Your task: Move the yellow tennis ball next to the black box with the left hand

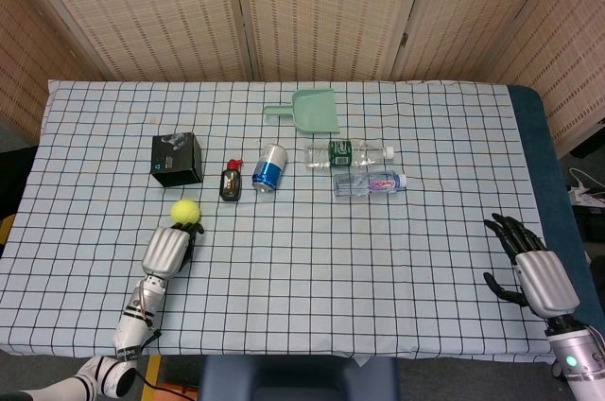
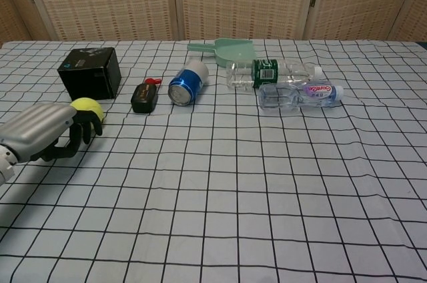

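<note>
The yellow tennis ball (image 1: 184, 210) (image 2: 88, 107) lies on the checked cloth just in front of the black box (image 1: 178, 160) (image 2: 89, 73), a small gap apart from it. My left hand (image 1: 168, 250) (image 2: 47, 135) lies right in front of the ball, its curved dark fingertips (image 2: 87, 129) touching the near side without closing around it. My right hand (image 1: 526, 264) rests near the table's right edge with its fingers spread and nothing in them; the chest view does not show it.
Right of the box lie a small black bottle with a red cap (image 1: 231, 182), a blue can (image 1: 269, 168), two clear water bottles (image 1: 369, 183) and a green dustpan (image 1: 313, 110). The table's front edge (image 1: 284, 356) runs beneath my left forearm.
</note>
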Robot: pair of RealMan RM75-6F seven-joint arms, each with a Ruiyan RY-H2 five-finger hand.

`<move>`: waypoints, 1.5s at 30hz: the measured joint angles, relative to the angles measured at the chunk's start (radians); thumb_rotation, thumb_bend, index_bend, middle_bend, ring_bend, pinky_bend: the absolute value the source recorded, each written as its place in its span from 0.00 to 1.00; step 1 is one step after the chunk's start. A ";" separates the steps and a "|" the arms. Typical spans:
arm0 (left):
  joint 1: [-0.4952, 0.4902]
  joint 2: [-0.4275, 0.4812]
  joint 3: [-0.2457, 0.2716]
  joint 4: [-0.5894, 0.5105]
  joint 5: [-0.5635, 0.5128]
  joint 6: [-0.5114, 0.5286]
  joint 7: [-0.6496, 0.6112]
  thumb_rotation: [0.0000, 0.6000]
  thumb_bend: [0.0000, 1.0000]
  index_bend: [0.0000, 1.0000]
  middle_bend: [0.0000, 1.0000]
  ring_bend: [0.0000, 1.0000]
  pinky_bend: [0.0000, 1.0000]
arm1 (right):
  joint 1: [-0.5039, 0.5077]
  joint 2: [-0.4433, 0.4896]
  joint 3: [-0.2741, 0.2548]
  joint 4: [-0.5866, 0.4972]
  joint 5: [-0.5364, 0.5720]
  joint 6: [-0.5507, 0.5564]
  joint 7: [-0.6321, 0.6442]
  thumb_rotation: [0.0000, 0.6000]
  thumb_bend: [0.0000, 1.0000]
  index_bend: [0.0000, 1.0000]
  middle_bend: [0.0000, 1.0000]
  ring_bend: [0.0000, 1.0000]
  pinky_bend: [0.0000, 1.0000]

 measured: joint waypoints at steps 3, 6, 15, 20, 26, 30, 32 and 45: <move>-0.010 -0.004 -0.005 0.004 -0.003 -0.005 0.003 1.00 0.87 0.41 0.48 0.48 0.76 | 0.000 0.000 0.000 0.000 0.001 -0.001 0.000 1.00 0.27 0.10 0.03 0.00 0.14; -0.019 -0.009 -0.008 0.007 -0.005 -0.007 0.008 1.00 0.87 0.41 0.48 0.48 0.76 | 0.001 0.000 0.001 0.000 0.002 -0.001 0.001 1.00 0.27 0.10 0.03 0.00 0.14; -0.056 -0.020 -0.015 0.054 -0.004 -0.024 0.041 1.00 0.87 0.41 0.48 0.48 0.75 | 0.001 0.001 0.002 0.001 0.004 -0.002 0.002 1.00 0.27 0.10 0.03 0.00 0.14; -0.075 -0.024 -0.026 0.079 -0.020 -0.046 0.061 1.00 0.87 0.42 0.49 0.48 0.75 | 0.002 0.000 0.001 0.002 0.004 -0.005 0.001 1.00 0.27 0.10 0.03 0.00 0.14; -0.096 -0.032 -0.031 0.106 -0.025 -0.057 0.071 1.00 0.87 0.42 0.49 0.48 0.75 | 0.002 -0.001 0.001 0.002 0.006 -0.007 -0.001 1.00 0.27 0.10 0.03 0.00 0.14; -0.110 -0.038 -0.032 0.129 -0.027 -0.066 0.078 1.00 0.87 0.42 0.49 0.48 0.75 | 0.002 -0.001 0.001 0.003 0.008 -0.008 -0.001 1.00 0.27 0.10 0.03 0.00 0.14; -0.115 -0.042 -0.033 0.141 -0.029 -0.069 0.081 1.00 0.86 0.42 0.49 0.48 0.74 | 0.003 -0.001 0.001 0.004 0.008 -0.009 -0.001 1.00 0.27 0.10 0.03 0.00 0.14; -0.142 -0.051 -0.061 0.147 -0.092 -0.137 0.141 1.00 0.79 0.32 0.39 0.39 0.64 | 0.003 -0.003 0.002 0.006 0.010 -0.010 -0.003 1.00 0.26 0.10 0.03 0.00 0.14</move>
